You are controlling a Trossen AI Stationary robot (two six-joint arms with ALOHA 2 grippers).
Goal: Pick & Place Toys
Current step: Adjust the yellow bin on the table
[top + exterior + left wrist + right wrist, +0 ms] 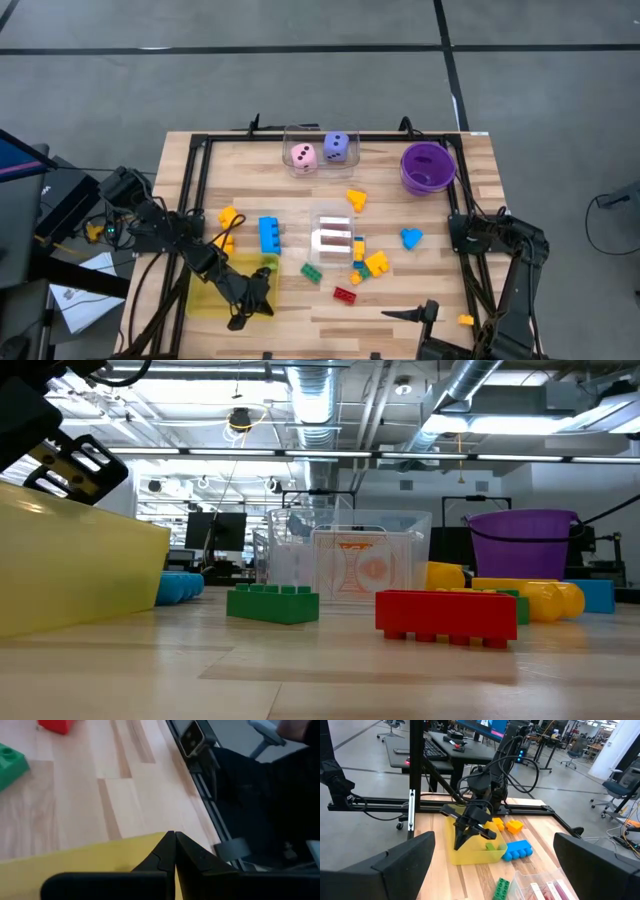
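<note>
With my left claw (pixel 243 318) pinched together empty over the yellow translucent plastic tray (pixel 200 300), right claw (pixel 425 312) apart, most plastic toy bricks (pixel 345 293) remained scattered across the wooden table (pixel 380 310).

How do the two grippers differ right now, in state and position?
The left gripper is shut, fingertips pressed together, while the right gripper is open with fingers spread wide. The left gripper sits over the yellow tray at the table's front left; the right gripper is at the front right edge, away from the tray. Neither shows a toy in its grasp, and both are at the near side of the table.
</note>
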